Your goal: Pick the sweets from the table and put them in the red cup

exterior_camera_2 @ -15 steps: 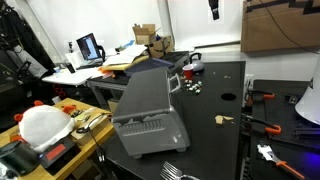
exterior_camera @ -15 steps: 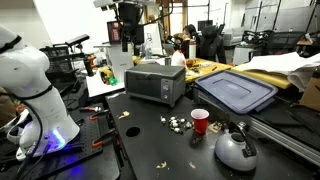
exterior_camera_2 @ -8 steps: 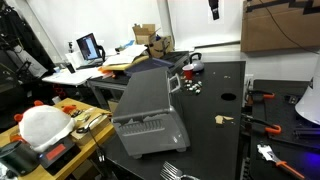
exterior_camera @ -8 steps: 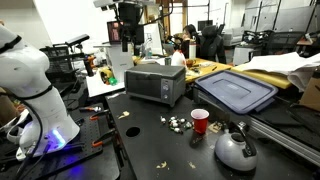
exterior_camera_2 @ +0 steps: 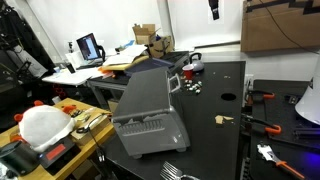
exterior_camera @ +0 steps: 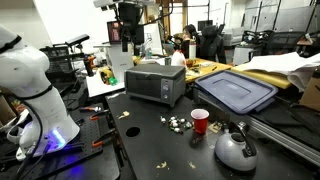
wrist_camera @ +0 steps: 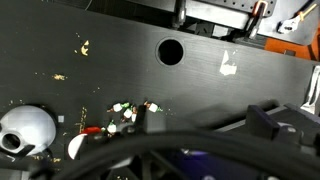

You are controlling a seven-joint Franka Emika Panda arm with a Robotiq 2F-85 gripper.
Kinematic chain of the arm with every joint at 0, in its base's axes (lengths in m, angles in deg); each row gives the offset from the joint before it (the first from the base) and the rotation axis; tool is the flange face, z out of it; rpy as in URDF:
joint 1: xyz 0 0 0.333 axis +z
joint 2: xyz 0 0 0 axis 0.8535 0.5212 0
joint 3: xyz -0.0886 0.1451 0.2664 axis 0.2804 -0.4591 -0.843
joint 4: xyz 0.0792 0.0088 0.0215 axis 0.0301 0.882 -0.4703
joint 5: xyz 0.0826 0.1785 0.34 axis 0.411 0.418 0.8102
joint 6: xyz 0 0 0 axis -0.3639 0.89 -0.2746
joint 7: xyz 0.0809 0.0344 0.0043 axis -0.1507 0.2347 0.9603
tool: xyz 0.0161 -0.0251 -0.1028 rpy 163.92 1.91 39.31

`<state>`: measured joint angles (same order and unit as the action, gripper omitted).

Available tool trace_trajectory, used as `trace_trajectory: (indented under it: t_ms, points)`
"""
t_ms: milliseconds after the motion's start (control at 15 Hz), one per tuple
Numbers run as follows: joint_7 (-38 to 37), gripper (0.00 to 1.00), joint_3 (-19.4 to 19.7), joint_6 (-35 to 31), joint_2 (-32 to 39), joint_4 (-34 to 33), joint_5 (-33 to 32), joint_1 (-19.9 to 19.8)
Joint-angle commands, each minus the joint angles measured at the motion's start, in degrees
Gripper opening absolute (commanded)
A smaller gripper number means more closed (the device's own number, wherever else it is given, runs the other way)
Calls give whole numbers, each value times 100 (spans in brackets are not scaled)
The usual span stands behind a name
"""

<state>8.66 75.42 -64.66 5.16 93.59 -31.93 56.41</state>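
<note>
Wrist view: gripper (wrist_camera: 207,122) hangs high over the table (wrist_camera: 110,70). Its fingers are dark, blurred and spread well apart, with nothing between them. Table top is matte black with one round hole (wrist_camera: 171,51) cut through it. White scrap (wrist_camera: 228,65) at 3 o'clock of the hole; any print on it is too small to read. The sweets (wrist_camera: 125,108) lie loose on the table at 7 o'clock of the hole, tiny whitish and dark wrapped bits. The red cup (wrist_camera: 80,142) is just beside them at 7 o'clock, its pale inside showing. Round grey kettle (wrist_camera: 25,128) at the cup's 9 o'clock. In an exterior view, a boxy grey metal toaster oven (exterior_camera: 155,83) stands at 11 o'clock of the sweets, and a flat blue plastic lid (exterior_camera: 235,93) at 1 o'clock of the cup. Laptop (exterior_camera_2: 90,47) screen lit, text unreadable.
</note>
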Motion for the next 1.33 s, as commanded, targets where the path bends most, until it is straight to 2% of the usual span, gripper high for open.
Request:
trace_trajectory:
  t_ms: [0,400,600,1000,1267]
  points:
    - [30,100,-70,7,12,-9,33,-81]
    - [30,100,-70,7,12,-9,33,-81]
    - [-152,100,-48,-173,251,-51,99,-125]
    - [-701,100,-76,-572,1135,-301,408,-221]
    - [-1024,100,-83,-1178,1686,-363,427,-375]
